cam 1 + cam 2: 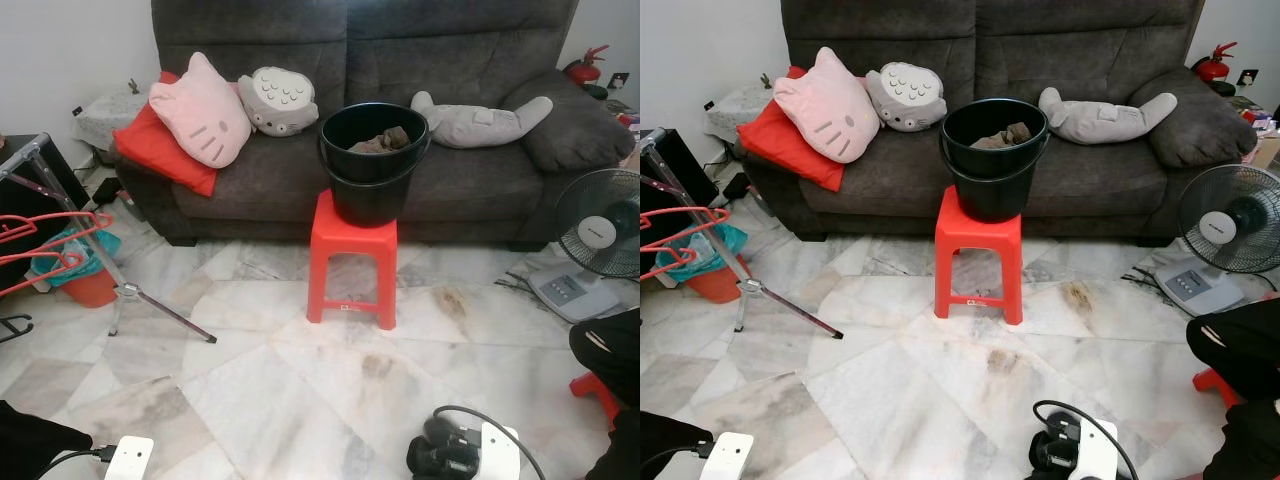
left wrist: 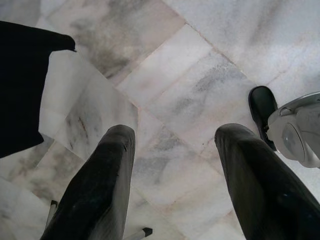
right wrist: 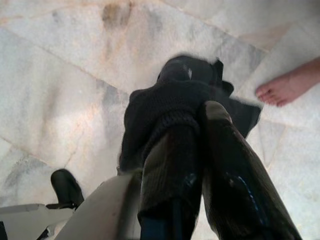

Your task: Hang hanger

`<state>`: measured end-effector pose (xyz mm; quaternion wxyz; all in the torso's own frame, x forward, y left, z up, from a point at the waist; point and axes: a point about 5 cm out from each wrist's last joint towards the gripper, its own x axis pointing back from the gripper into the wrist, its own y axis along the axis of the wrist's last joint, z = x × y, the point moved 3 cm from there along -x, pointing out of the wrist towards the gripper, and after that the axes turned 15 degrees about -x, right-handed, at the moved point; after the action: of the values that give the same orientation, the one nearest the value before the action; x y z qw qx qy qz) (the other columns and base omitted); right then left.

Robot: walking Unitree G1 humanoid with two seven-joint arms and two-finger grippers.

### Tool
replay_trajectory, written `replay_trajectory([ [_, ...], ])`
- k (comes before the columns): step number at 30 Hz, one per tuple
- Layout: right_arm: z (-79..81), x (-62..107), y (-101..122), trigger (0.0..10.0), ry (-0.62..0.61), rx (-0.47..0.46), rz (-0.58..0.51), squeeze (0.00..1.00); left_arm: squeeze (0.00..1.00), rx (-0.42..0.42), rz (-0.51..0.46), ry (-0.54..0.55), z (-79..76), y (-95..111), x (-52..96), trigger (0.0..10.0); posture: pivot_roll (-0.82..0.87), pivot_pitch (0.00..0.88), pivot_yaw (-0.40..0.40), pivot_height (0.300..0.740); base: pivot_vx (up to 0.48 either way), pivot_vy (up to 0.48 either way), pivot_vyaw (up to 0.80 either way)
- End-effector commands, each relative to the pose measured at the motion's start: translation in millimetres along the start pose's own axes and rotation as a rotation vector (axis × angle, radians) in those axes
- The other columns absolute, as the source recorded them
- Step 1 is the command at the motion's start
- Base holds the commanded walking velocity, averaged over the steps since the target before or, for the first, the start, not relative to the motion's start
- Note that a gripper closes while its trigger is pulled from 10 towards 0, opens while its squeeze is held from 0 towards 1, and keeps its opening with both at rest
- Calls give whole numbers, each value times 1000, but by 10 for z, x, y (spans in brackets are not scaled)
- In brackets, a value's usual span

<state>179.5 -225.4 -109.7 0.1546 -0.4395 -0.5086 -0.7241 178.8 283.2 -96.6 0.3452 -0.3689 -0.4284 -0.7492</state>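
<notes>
Pinched between the right gripper's (image 3: 200,150) black fingers is a dark knitted garment (image 3: 175,100), bunched and hanging over the marble floor (image 3: 60,80); a person's bare foot (image 3: 287,85) rests on the tiles just beyond it. Spread wide and empty, the left gripper (image 2: 172,175) points down at bare floor, with nothing between its fingers. Both arms sit low at the robot's sides.

Further out, a red stool (image 1: 352,255) stands before the grey sofa (image 1: 450,60), carrying a black bucket (image 1: 372,160) with more dark cloth inside. At the left edge of the floor stands a tripod-legged rack (image 1: 70,215), and red hangers (image 1: 40,245) hang from it there, well apart from both grippers. A standing fan (image 1: 600,235) is at the right edge.

Judging by this, the fetching step seems done: cloth is in hand, but no hanger is. The next move likely calls for turning left toward the rack, freeing a hanger with the empty left gripper, and bringing the garment to it without letting it drag or slip.
</notes>
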Motion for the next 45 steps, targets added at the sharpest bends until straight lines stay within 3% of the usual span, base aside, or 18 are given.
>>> replay_trajectory([
  [1, 24, 0, 16, 10000, 10, 2, -18, 0, 0, -8, 20, 1, 19, -55, 8, 10000, -146, 0, 56, 719, 0, 0, 800],
  [14, -60, 24, -114, 10000, 6, 24, 26, 0, 0, -24, 29, -1, 18, -75, 10, 10000, -138, 0, 49, 719, 0, 0, 800],
  [21, -225, 53, -217, 10000, -21, 27, 81, 0, 0, -22, 30, -4, 5, -80, 10, 10000, -133, 0, 40, 719, 0, 0, 800],
  [35, -319, 43, -131, 10000, -18, 16, 78, 0, 0, -6, 30, -8, -25, -77, 7, 10000, -123, 0, 25, 719, 0, 0, 800],
  [42, -294, 26, -74, 10000, -11, 14, 67, 0, 0, 4, 28, -5, -21, -70, 6, 10000, -128, 0, 26, 719, 0, 0, 800],
  [45, -385, 30, -20, 10000, -20, 10, 57, 0, 0, 5, 28, -6, -22, -67, 5, 10000, -129, 0, 26, 719, 0, 0, 800],
])
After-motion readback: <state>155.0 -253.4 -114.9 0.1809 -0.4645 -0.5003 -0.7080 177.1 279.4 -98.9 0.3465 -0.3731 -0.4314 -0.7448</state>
